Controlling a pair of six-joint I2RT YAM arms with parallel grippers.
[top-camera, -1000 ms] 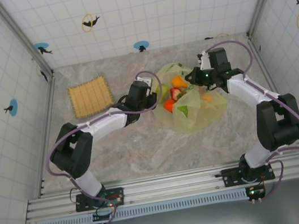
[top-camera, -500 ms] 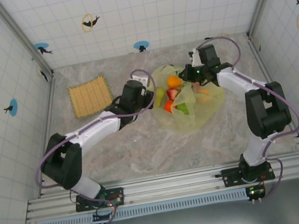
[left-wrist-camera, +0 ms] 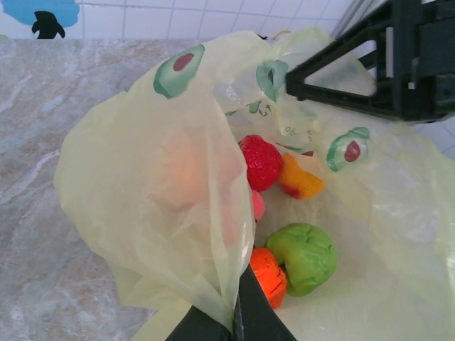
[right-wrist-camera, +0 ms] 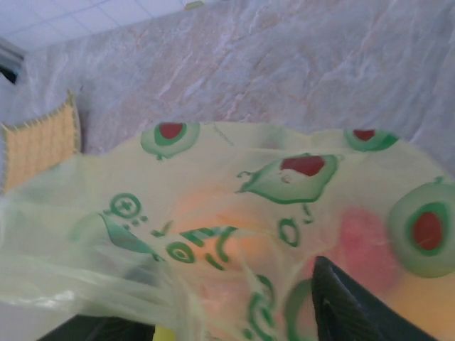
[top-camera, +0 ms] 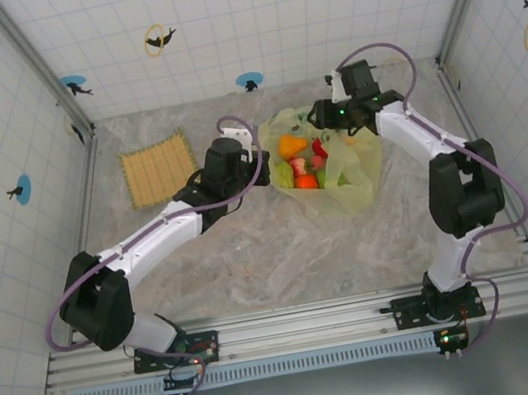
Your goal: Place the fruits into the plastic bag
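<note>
1. Over the last second the plastic bag [top-camera: 351,181] has gone from a flat sprawl to a taller, narrower pouch. It has been pulled toward 11 o'clock and now sits slightly toward 1 o'clock of the tabletop [top-camera: 253,255] centre.
2. The right claw [top-camera: 320,117] has swung to the bag's 12 o'clock rim. The left claw [top-camera: 264,165] has lifted its 9 o'clock rim, so the two bracket the mouth.
3. The left claw is clenched on a fold of bag film, as its wrist view shows. The right claw is not clamped, though film drapes across its fingers.
4. The fruits [top-camera: 301,166] lie inside the bag, clustered on its floor: a red one [left-wrist-camera: 261,162], an orange wedge [left-wrist-camera: 298,182], a lumpy green one [left-wrist-camera: 307,256] and a ribbed orange one [left-wrist-camera: 267,275]. From this I judge loading finished or nearly so, and the raised mouth should keep them from rolling out.
5. The bag is thin, translucent yellow-green film with avocado prints, limp and crinkled, and likely to sag or slip. The fruits look matte, moulded and rounded. The tabletop is smooth and marbled. A square, coarse woven mat [top-camera: 159,168] lies at 10 o'clock.
</note>
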